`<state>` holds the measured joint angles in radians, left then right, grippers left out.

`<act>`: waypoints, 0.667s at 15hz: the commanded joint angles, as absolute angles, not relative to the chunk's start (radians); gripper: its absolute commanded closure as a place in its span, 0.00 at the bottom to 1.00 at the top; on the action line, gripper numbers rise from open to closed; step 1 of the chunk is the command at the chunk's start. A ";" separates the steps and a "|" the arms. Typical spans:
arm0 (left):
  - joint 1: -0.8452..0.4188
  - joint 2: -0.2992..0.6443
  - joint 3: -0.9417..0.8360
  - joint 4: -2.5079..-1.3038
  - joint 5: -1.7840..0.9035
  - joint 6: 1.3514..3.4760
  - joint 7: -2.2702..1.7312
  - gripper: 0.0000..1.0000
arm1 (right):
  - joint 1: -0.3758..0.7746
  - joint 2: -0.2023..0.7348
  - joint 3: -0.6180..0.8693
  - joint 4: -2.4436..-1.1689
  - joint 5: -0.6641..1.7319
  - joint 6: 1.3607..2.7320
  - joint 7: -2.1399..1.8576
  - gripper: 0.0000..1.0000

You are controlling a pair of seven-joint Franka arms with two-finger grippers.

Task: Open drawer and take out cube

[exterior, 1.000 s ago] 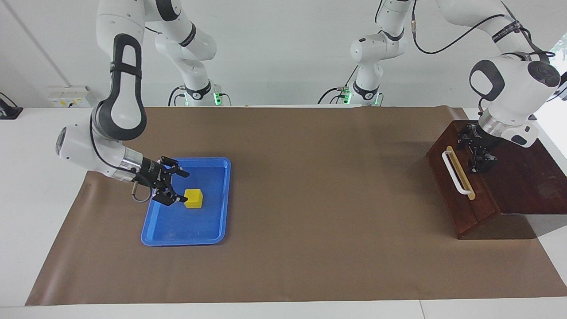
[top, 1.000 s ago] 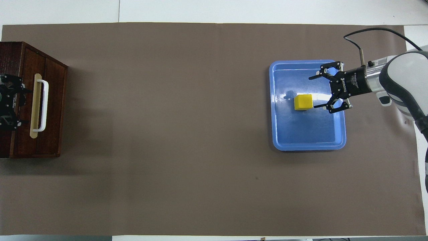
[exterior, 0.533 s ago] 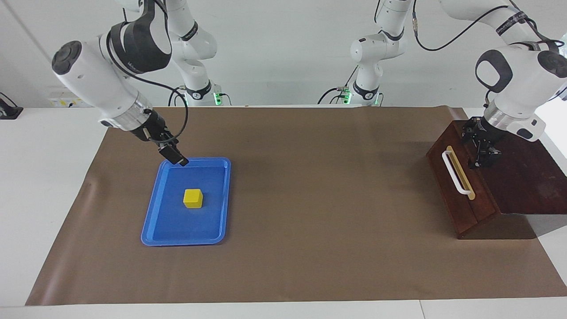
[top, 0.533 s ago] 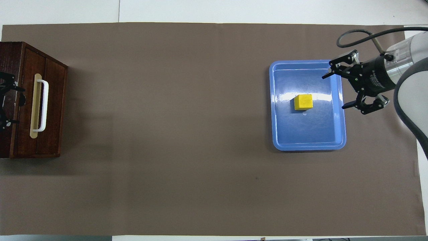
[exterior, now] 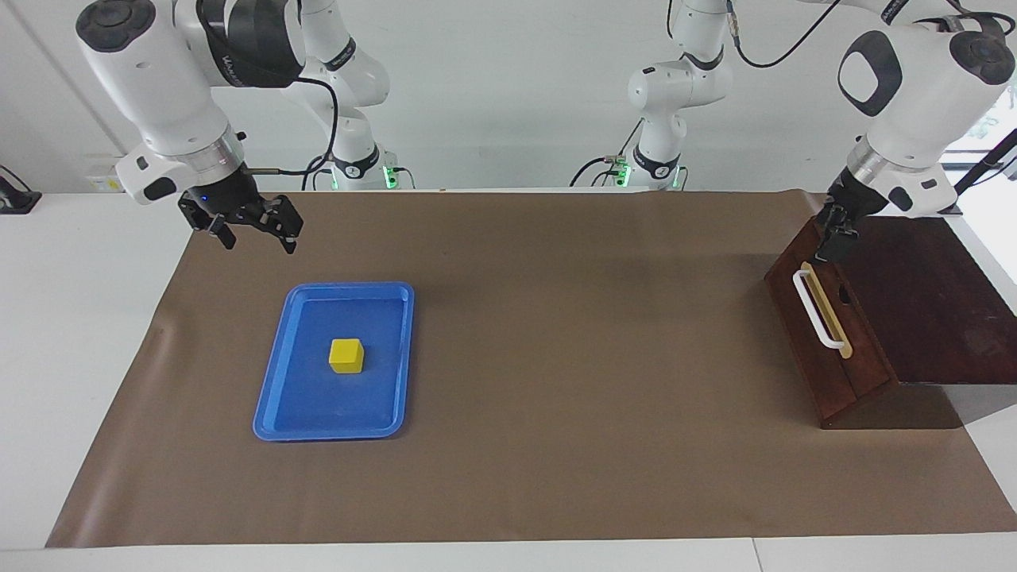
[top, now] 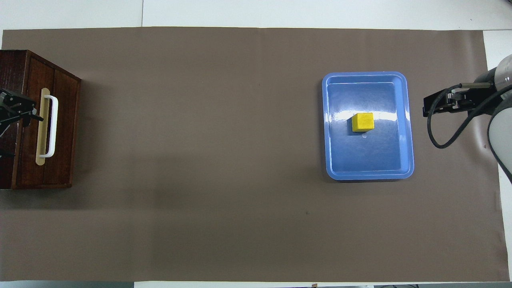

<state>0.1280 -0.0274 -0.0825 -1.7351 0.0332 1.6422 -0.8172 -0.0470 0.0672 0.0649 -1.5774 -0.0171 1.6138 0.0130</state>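
No legible text (anywhere visible).

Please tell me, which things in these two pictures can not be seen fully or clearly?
- Drawer interior: hidden in both views by its closed front.
- Left gripper: in the overhead view mostly cut off by the picture's edge; in the facing view seen end-on over the box.
- Right gripper: its fingertips are hidden in the overhead view by its own body.
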 commanded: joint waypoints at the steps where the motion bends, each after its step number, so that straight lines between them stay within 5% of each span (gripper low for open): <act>1: 0.082 -0.066 -0.060 -1.727 -0.001 1.544 -0.514 0.00 | -0.063 0.052 0.071 -1.595 -0.034 1.617 -0.087 0.00; 5: -0.061 -0.048 0.018 -1.721 -0.006 1.502 -0.345 0.00 | -0.058 0.058 0.071 -1.582 -0.032 1.605 -0.084 0.00; 10: -0.081 -0.026 0.017 -1.658 -0.034 1.450 -0.203 0.00 | -0.052 0.054 0.072 -1.591 -0.031 1.601 -0.066 0.00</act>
